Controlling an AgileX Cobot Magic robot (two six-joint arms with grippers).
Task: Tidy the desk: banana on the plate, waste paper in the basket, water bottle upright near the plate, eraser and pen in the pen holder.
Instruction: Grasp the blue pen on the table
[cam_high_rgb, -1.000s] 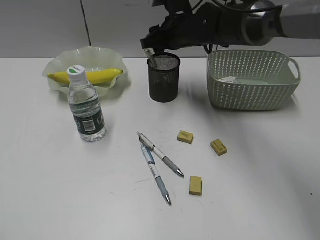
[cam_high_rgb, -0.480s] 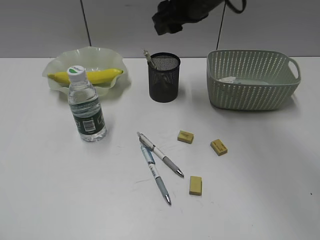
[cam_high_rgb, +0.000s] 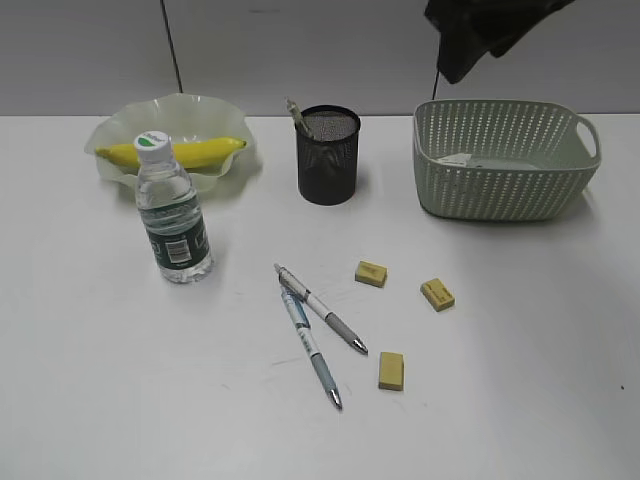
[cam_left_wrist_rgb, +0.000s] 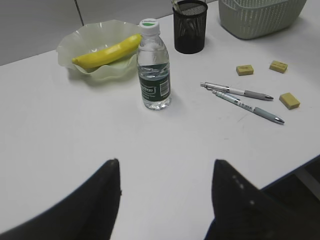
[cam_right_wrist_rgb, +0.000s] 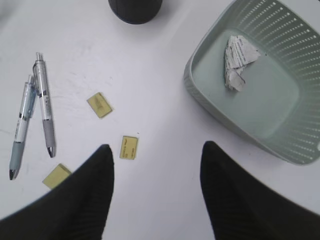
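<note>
The banana (cam_high_rgb: 170, 153) lies in the ruffled green plate (cam_high_rgb: 180, 101). The water bottle (cam_high_rgb: 172, 215) stands upright in front of it. The black mesh pen holder (cam_high_rgb: 328, 155) has one pen (cam_high_rgb: 295, 112) in it. Two pens (cam_high_rgb: 320, 308) and three yellow erasers (cam_high_rgb: 371, 273) lie on the white desk (cam_high_rgb: 520, 380). The waste paper (cam_right_wrist_rgb: 237, 60) lies in the basket (cam_high_rgb: 505, 185). My right gripper (cam_right_wrist_rgb: 157, 147) is open and empty, high above the erasers by the basket. My left gripper (cam_left_wrist_rgb: 166, 162) is open and empty over the desk's near left.
The desk's near edge shows at the lower right of the left wrist view (cam_left_wrist_rgb: 295, 167). The pens (cam_right_wrist_rgb: 44, 107) and an eraser (cam_right_wrist_rgb: 129, 147) lie left of the basket (cam_right_wrist_rgb: 200, 107) in the right wrist view.
My right arm rose from above the pen holder and swung right toward the basket. The pen stays in the holder. Nothing on the desk moved.
</note>
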